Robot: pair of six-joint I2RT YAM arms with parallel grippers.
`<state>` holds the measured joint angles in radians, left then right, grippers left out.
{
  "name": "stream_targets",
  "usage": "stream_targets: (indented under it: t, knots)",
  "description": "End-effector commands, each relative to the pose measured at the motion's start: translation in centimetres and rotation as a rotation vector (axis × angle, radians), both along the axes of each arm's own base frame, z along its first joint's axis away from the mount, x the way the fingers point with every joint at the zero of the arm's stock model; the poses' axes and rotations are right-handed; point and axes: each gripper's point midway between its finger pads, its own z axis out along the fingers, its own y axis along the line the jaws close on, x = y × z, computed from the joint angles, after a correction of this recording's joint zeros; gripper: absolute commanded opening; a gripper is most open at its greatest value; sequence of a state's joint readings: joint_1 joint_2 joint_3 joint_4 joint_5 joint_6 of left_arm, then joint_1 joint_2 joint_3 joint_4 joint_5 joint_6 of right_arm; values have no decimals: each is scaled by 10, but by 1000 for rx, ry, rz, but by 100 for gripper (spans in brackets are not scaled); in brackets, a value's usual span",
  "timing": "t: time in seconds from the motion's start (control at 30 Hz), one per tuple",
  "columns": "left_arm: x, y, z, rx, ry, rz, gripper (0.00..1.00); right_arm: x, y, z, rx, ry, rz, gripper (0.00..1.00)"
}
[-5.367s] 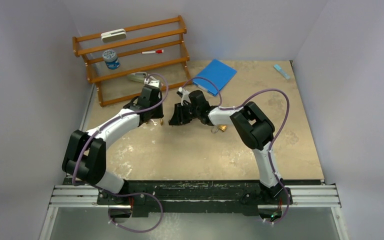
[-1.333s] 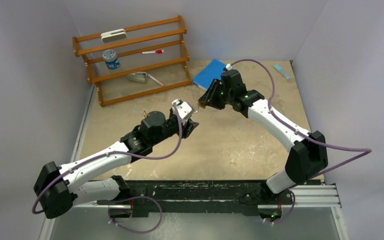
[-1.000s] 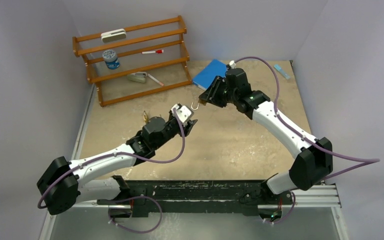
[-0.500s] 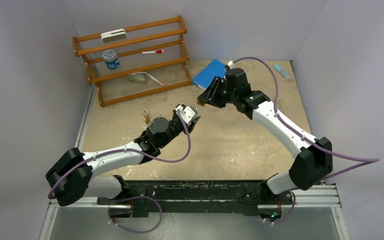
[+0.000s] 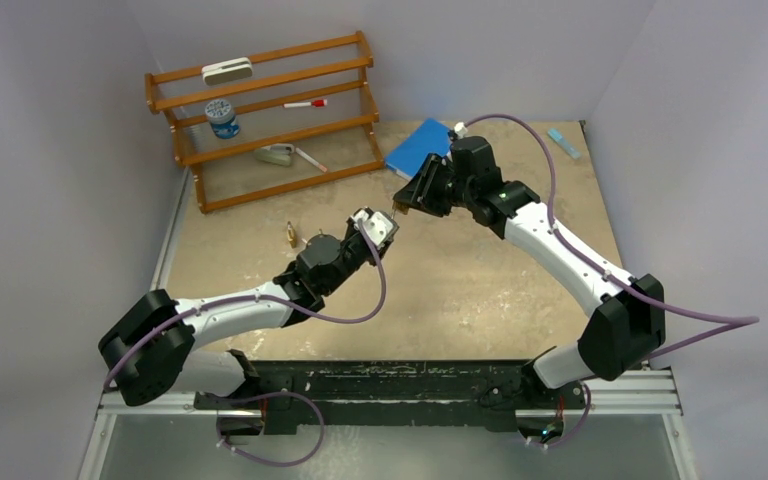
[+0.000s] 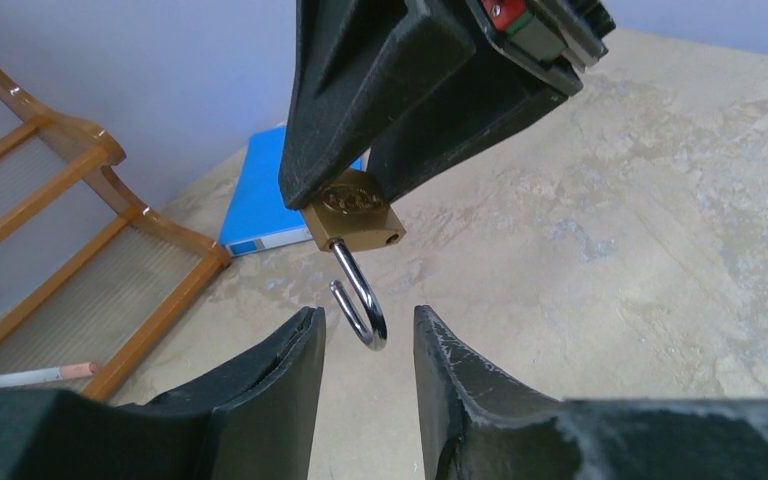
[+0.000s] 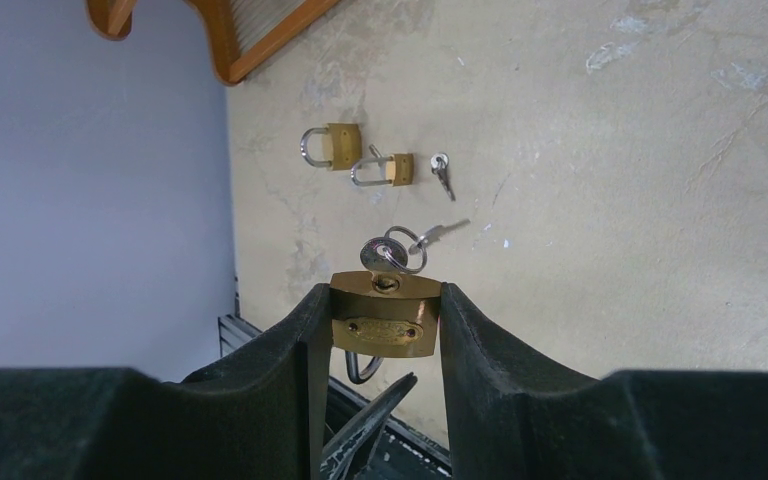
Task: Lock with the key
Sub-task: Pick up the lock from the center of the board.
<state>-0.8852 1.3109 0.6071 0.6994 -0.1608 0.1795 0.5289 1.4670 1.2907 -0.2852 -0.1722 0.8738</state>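
Padlock (image 7: 385,318) is hanging above the table (image 5: 460,290); we are pinching its brass body in our right gripper (image 7: 385,296); our left gripper (image 6: 365,320) is standing spread, the open shackle (image 6: 358,300) between its fingers.

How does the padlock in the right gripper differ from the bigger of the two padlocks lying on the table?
The held padlock is clamped by its body in the right gripper, off the table; the bigger lying padlock rests flat on the table, untouched. The held padlock's shackle is open, its free end hanging between the fingers of the left gripper; the lying padlock's shackle looks closed. Both have brass bodies and silver shackles.
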Motion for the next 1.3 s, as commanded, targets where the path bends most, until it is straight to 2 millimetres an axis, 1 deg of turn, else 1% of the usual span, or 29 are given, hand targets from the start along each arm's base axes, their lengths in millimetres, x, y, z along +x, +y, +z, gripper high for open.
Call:
stream_targets:
  t: [0.0,0.1,0.13,0.17,0.23,0.27,0.33,0.4,0.47,0.5,0.57,0.6,0.63,0.67,0.7,0.8,0.9,0.93,0.97,1.0,1.07,1.1,1.13,1.17,1.2,1.27]
  knots:
    - [-2,0,37,-105,-84,-3,39,6,8,43,82,-96,22,0]
    - [0,-3,36,-104,-78,-9,39,5,9,43,84,-97,27,0]
    - [0,-5,35,-99,-73,-12,36,5,9,44,84,-97,26,0]
    - [1,-6,33,-91,-68,-16,30,5,9,44,84,-98,27,0]
    - [2,-10,29,-70,-52,-25,7,4,8,45,84,-99,25,0]
    - [2,-13,27,-60,-44,-34,0,4,8,45,84,-97,26,0]
    - [2,-14,27,-65,-34,-52,0,2,8,45,86,-95,32,0]
    - [1,-14,34,-98,-24,-77,0,-1,9,45,89,-88,43,0]
    - [3,-9,45,-146,-19,-95,0,-2,7,46,83,-97,47,0]
    - [2,-8,51,-169,-14,-121,0,-2,6,47,77,-112,51,2]
    - [2,-4,63,-210,0,-161,0,-3,8,55,81,-186,97,48]
    - [1,-3,72,-231,4,-185,0,-4,9,59,75,-238,124,74]
    - [-1,-3,79,-245,17,-208,0,-4,7,63,70,-284,132,95]
    - [-2,-3,85,-245,23,-231,0,-3,5,70,69,-347,139,98]
    - [-4,-4,92,-243,26,-249,0,-3,2,73,56,-401,146,99]
    - [-9,-6,104,-220,48,-283,0,-6,-8,95,34,-585,183,99]
    - [-14,-3,116,-217,85,-322,0,-11,-24,115,-49,-764,220,99]
    - [-17,-2,120,-216,98,-343,0,-14,-28,117,-79,-835,240,99]
    - [-20,-2,125,-216,108,-364,0,-22,-32,126,-89,-926,261,99]
    - [-23,-1,128,-209,125,-388,0,-35,-38,137,-95,-1040,289,99]
    - [-31,-2,137,-182,148,-436,0,-59,-43,144,-92,-1220,369,99]
    - [-34,-3,140,-164,162,-455,0,-72,-43,143,-80,-1284,433,99]
    - [-38,-3,143,-148,171,-475,0,-85,-41,143,-63,-1330,506,99]
    - [-42,-4,145,-130,182,-493,0,-93,-40,143,-54,-1346,556,99]
    - [-45,-4,148,-116,186,-505,0,-100,-38,145,-45,-1360,604,99]
    - [-52,-1,150,-89,202,-522,0,-107,-34,143,-39,-1355,685,98]
